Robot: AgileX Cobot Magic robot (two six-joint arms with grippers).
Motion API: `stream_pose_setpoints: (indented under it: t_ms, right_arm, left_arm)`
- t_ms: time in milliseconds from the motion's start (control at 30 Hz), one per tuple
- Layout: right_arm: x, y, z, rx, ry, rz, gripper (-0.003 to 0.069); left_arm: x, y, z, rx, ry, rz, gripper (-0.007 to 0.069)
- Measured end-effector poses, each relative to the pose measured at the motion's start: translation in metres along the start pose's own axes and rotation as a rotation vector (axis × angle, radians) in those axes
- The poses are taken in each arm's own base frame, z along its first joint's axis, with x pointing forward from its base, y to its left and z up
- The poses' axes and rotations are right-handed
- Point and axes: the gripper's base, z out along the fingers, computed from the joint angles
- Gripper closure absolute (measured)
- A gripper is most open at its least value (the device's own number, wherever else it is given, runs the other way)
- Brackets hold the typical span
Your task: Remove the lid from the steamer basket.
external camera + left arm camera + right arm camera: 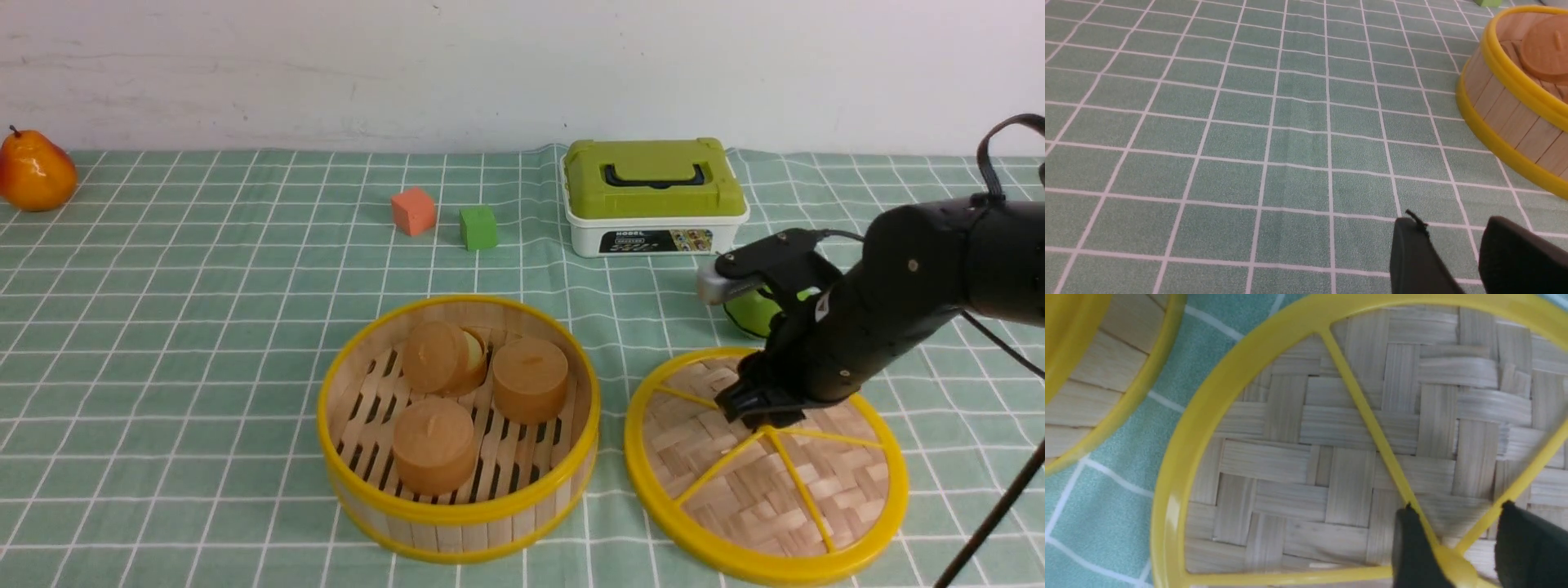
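Observation:
The steamer basket [461, 506] stands uncovered on the checked cloth, with three brown round lidded pots inside. Its lid [767, 482] lies flat on the cloth just right of it, apart from it. My right gripper [763, 408] is down over the lid's centre. In the right wrist view the gripper [1457, 506] is open astride the yellow knob [1457, 567], with a gap on one side. The lid [1347, 477] fills that view and the basket's wall [1098, 375] shows at its edge. My left gripper [1451, 222] is open and empty above bare cloth, near the basket [1506, 118].
A white box with a green top [653, 196] stands at the back. An orange cube [412, 211] and a green cube [478, 227] sit left of it. A pear [34, 171] is at the far left. A green object [751, 314] is partly hidden behind my right arm.

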Motion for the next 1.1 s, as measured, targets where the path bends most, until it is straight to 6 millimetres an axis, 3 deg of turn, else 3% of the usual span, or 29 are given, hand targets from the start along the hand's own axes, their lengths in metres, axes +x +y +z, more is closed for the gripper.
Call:
stream_pose_setpoints:
  t_ms: [67,133,167,200,300,333,367,400,500,567,633,800,967,1100]
  right_arm:
    - [-0.002,0.002,-0.018,-0.004,-0.008,-0.003,0.0306]
    - [-0.003,0.005,-0.054,-0.007,-0.052,-0.006,0.0279]
    - [-0.003,0.005,-0.061,-0.007,-0.067,-0.007,0.0279]
    - [0.0,0.008,-0.094,-0.009,-0.105,-0.012,0.0282]
    - [0.014,0.014,-0.147,-0.003,-0.172,-0.03,0.0319]
    - [0.023,0.016,-0.171,0.003,-0.203,-0.038,0.0349]
    - [0.025,0.016,-0.175,0.005,-0.207,-0.041,0.0355]
    - [0.038,0.019,-0.202,0.013,-0.244,-0.05,0.0392]
    - [0.072,0.024,-0.255,0.031,-0.338,-0.045,0.0515]
    - [0.085,0.026,-0.272,0.034,-0.382,-0.037,0.056]
    - [0.113,0.03,-0.297,0.04,-0.484,-0.026,0.0643]
    - [0.156,0.033,-0.299,0.044,-0.602,-0.007,0.0683]
    - [0.172,0.03,-0.289,0.092,-0.793,-0.018,0.0684]
    - [0.177,0.029,-0.275,0.108,-0.827,-0.023,0.0681]
  left_arm:
    - [0.0,0.0,0.0,0.0,0.0,0.0,0.0386]
    - [0.0,0.0,0.0,0.0,0.0,0.0,0.0386]
    - [0.0,0.0,0.0,0.0,0.0,0.0,0.0386]
    - [0.0,0.0,0.0,0.0,0.0,0.0,0.0386]
    - [0.0,0.0,0.0,0.0,0.0,0.0,0.0386]
    - [0.0,0.0,0.0,0.0,0.0,0.0,0.0386]
    - [0.0,0.0,0.0,0.0,0.0,0.0,0.0386]
    - [0.0,0.0,0.0,0.0,0.0,0.0,0.0386]
    - [0.0,0.0,0.0,0.0,0.0,0.0,0.0386]
    - [0.0,0.0,0.0,0.0,0.0,0.0,0.0386]
    - [0.0,0.0,0.0,0.0,0.0,0.0,0.0386]
    - [0.0,0.0,0.0,0.0,0.0,0.0,0.0386]
    - [0.0,0.0,0.0,0.0,0.0,0.0,0.0386]
    - [0.0,0.0,0.0,0.0,0.0,0.0,0.0386]
